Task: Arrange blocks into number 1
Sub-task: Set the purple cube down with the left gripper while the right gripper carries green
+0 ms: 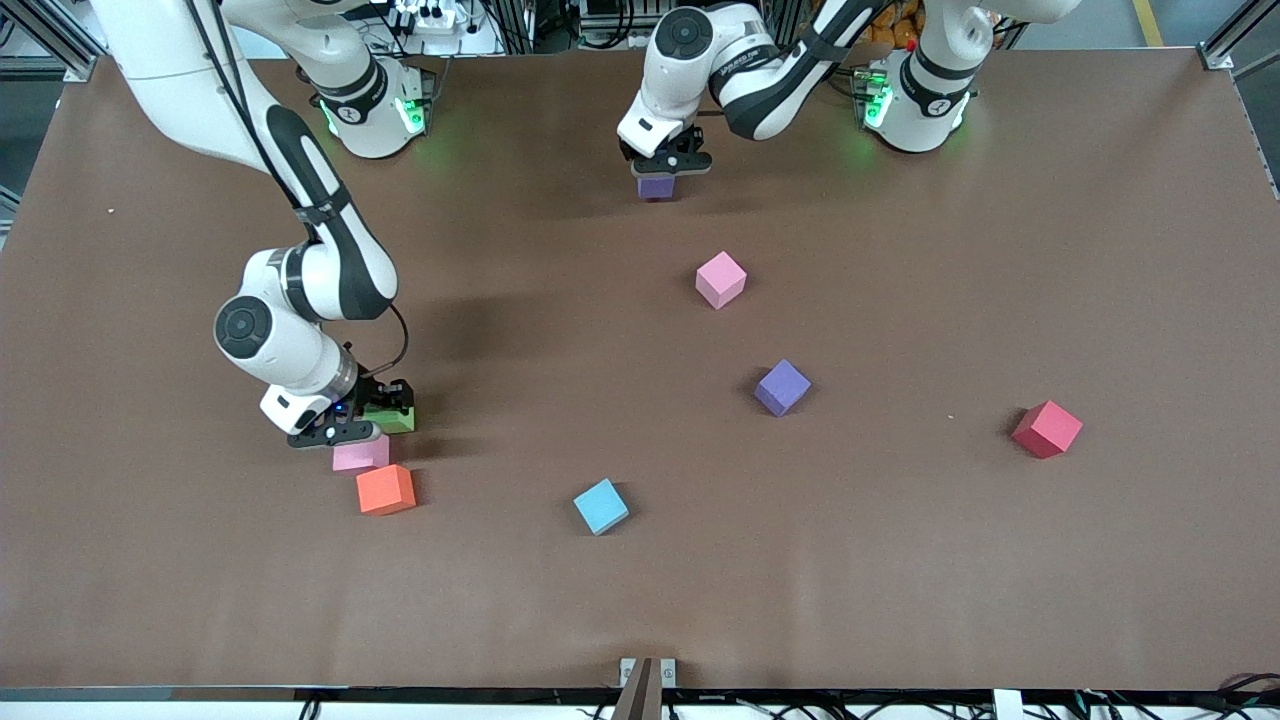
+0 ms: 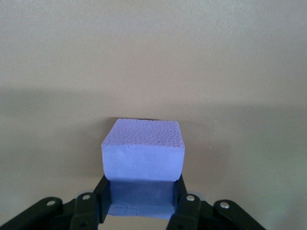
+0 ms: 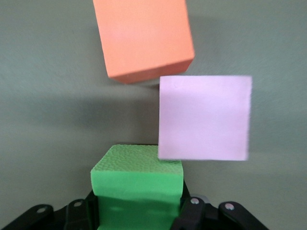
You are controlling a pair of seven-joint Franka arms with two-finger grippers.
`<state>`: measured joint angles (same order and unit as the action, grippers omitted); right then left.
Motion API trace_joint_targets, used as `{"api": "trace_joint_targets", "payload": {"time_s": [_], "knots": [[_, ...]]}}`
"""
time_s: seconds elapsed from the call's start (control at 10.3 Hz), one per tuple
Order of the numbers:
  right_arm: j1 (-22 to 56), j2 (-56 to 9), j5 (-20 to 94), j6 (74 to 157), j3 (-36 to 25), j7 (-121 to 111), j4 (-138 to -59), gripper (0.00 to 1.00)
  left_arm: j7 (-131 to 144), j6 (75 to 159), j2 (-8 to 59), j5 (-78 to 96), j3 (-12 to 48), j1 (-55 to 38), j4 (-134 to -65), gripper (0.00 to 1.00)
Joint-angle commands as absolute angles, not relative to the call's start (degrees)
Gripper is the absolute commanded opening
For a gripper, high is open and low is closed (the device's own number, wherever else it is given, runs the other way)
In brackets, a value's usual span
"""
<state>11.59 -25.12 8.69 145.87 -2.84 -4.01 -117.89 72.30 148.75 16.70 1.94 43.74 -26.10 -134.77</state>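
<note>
My left gripper (image 1: pixel 660 170) is shut on a purple block (image 1: pixel 656 187), low at the table near the arms' bases. In the left wrist view that purple block (image 2: pixel 143 153) sits between the left gripper's (image 2: pixel 140 203) black fingers. My right gripper (image 1: pixel 372 412) is shut on the green block (image 1: pixel 394 418), down at the table toward the right arm's end. A light pink block (image 1: pixel 360 454) lies right beside the green block (image 3: pixel 138 182), nearer the front camera. In the right wrist view the right gripper (image 3: pixel 139 211) clamps the green block's sides, next to that pink block (image 3: pixel 205 117). A second pink block (image 1: pixel 721 279) and a second purple block (image 1: pixel 782 387) lie loose mid-table.
An orange cube (image 1: pixel 385 489) touches or nearly touches the pink block by my right gripper; the right wrist view also shows this orange cube (image 3: pixel 143 36). A light-blue cube (image 1: pixel 601 506) lies nearer the front camera. A red cube (image 1: pixel 1047 428) sits toward the left arm's end.
</note>
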Motion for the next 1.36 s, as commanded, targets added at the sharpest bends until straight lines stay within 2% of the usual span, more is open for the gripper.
{"api": "trace_joint_targets", "payload": {"time_s": [0.0,0.19,0.58,0.78,0.87,1.07,1.26], "knots": [[11.8,-17.5,8.8,140.4,-4.3,-1.0,-119.4,0.59,71.1,148.9,17.7,0.8,43.9,-26.7,-135.1,0.39],[14.0,-13.6,8.8,138.5,-6.3,5.8,-120.5,0.59,70.8,148.9,18.8,0.9,43.9,-26.7,-134.9,0.97],[17.4,-6.5,8.8,136.9,-8.4,18.2,-125.8,0.6,72.1,147.5,17.0,1.4,43.8,-25.1,-133.1,1.0],[22.9,-3.3,8.6,136.8,-8.4,28.2,-128.0,0.6,72.0,141.2,14.5,1.5,43.7,-20.8,-130.3,1.0],[26.0,-1.9,8.6,136.8,-8.3,33.6,-129.0,0.6,72.2,140.6,14.9,1.4,43.8,-20.9,-130.2,1.0],[33.1,-0.5,8.4,137.0,-5.6,45.5,-131.0,0.59,72.1,140.5,15.6,1.4,43.8,-21.4,-130.3,1.0],[33.9,0.4,8.2,137.3,-2.4,50.7,-132.0,0.59,71.4,140.0,13.5,1.4,43.8,-17.2,-130.2,1.0]]}}
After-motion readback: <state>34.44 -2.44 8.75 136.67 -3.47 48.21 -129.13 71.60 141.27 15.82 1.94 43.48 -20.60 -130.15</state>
